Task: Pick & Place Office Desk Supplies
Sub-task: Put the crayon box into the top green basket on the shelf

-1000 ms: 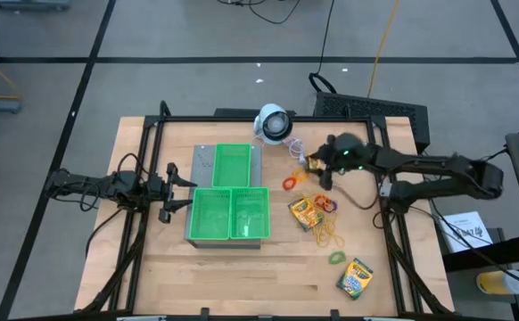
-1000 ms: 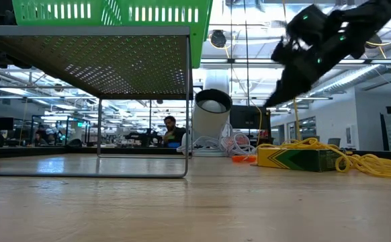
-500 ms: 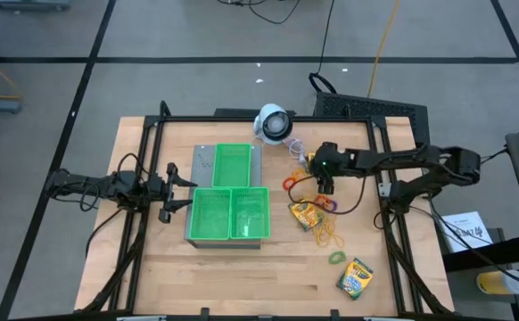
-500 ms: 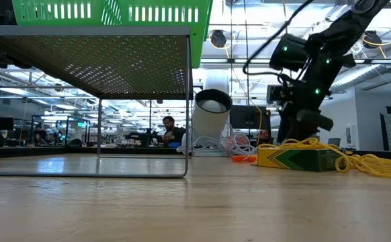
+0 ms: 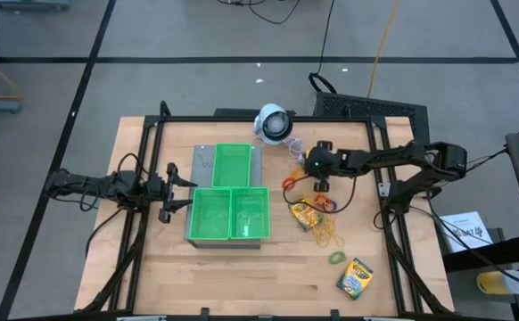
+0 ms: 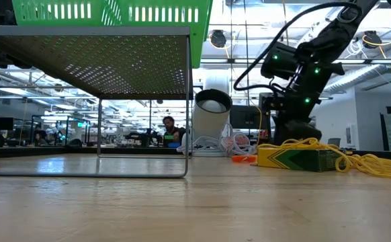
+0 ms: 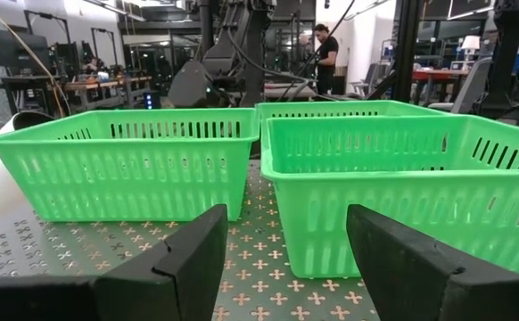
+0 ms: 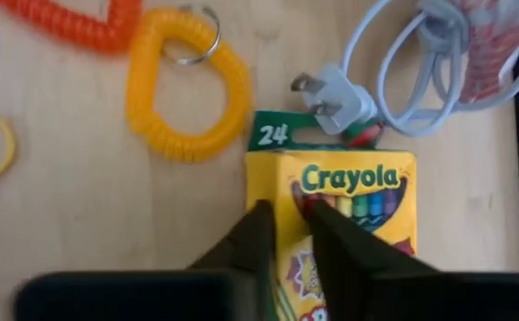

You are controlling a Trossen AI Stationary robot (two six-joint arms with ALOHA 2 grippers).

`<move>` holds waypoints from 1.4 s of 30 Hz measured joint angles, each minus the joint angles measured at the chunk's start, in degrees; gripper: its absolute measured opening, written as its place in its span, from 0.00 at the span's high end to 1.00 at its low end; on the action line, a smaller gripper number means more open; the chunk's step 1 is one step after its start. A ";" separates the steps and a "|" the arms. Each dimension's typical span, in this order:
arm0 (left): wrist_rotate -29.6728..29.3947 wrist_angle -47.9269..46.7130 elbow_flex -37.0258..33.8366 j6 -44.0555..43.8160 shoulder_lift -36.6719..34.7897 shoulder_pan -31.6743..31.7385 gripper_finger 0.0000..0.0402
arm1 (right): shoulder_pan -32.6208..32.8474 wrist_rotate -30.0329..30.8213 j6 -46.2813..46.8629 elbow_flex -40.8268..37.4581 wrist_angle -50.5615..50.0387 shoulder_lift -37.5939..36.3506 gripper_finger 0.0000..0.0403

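The right gripper (image 5: 316, 166) sits right of frame centre in the high view, its fingers (image 8: 261, 234) nearly together, pressed against a crayon box (image 8: 349, 223) without clearly gripping it. A yellow coil loop (image 8: 181, 85) lies just beside. The left gripper (image 5: 172, 188), open, waits mid-left.

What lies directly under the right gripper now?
A yellow crayon box, next to a white plug and a yellow coiled loop. The right gripper covers part of it; anything beneath the box is hidden. The left gripper waits open by the green trays.
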 joint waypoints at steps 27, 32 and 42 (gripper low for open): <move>-12.25 13.00 0.01 -15.03 0.06 0.00 0.40 | 4.00 -1.93 7.55 -0.44 -4.91 -15.92 1.00; -12.96 15.80 0.00 -13.72 0.07 0.02 0.40 | 4.99 -1.79 7.57 -0.40 -3.85 -16.75 1.00; -16.06 17.14 2.87 -8.55 6.42 0.02 0.40 | 4.98 -1.50 8.41 -0.35 -3.63 -19.84 1.00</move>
